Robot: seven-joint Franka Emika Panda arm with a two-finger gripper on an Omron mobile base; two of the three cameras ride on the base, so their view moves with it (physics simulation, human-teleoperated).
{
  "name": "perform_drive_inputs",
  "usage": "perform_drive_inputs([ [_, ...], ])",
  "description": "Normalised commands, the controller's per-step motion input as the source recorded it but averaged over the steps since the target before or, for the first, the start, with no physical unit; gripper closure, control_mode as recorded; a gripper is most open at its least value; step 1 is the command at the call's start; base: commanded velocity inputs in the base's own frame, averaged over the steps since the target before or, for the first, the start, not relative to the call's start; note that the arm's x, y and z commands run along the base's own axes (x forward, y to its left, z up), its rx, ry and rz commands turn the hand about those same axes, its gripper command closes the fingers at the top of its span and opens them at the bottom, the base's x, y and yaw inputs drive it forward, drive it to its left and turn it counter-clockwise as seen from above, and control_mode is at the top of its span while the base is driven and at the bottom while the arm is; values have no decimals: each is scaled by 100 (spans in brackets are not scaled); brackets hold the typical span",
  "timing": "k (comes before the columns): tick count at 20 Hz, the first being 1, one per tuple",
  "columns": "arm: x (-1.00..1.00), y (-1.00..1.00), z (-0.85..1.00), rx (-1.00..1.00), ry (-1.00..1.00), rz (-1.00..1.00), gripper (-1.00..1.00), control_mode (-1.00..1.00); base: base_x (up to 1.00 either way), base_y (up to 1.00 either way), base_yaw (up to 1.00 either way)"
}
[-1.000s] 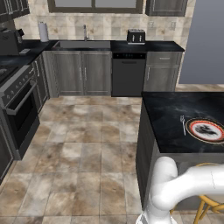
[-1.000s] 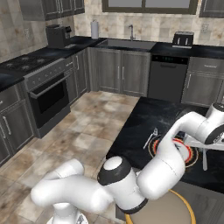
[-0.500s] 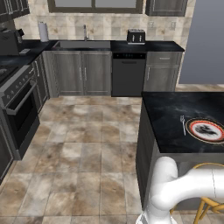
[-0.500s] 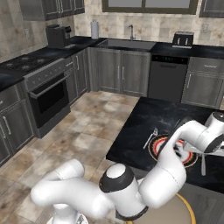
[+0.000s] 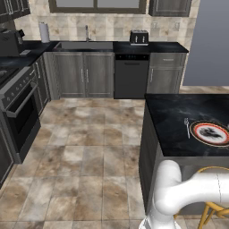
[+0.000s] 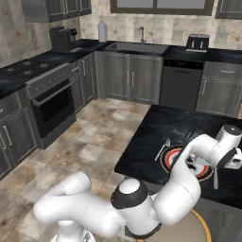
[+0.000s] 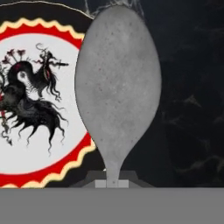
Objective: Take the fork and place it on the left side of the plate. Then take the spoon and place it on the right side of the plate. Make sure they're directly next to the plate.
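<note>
The plate, red-rimmed with a dark pattern in its white centre, lies on the dark island counter. Just left of it lies the fork, tines pointing away from me. In the right base view my arm covers part of the plate, with the fork beside it. My gripper hangs at the plate's right side, shut on the handle of the spoon. In the hand view the spoon has its bowl just over the right rim of the plate, and my gripper clamps its neck.
A yellow-framed stool stands at the island's near edge. Grey cabinets, a sink, a toaster and a dishwasher line the far wall. An oven stands on the left across the tiled floor.
My hand has come down a little with the spoon, which now hangs lower and slightly closer to the plate's right rim. The fork and plate have not moved.
</note>
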Motion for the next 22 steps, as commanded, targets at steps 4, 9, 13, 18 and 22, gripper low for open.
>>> perform_drive_inputs([
  [4, 30, -12, -23, 0, 0, 0, 100, -100, 0, 0, 0],
  [9, 22, -27, -20, 0, 0, 0, 100, -100, 0, 0, 0],
  [13, 18, -29, -17, 0, 0, 0, 100, -100, 0, 0, 0],
  [18, 18, -32, -9, 0, 0, 0, 100, -100, 0, 0, 0],
  [22, 24, -31, -6, 0, 0, 0, 100, -100, 0, 0, 0],
])
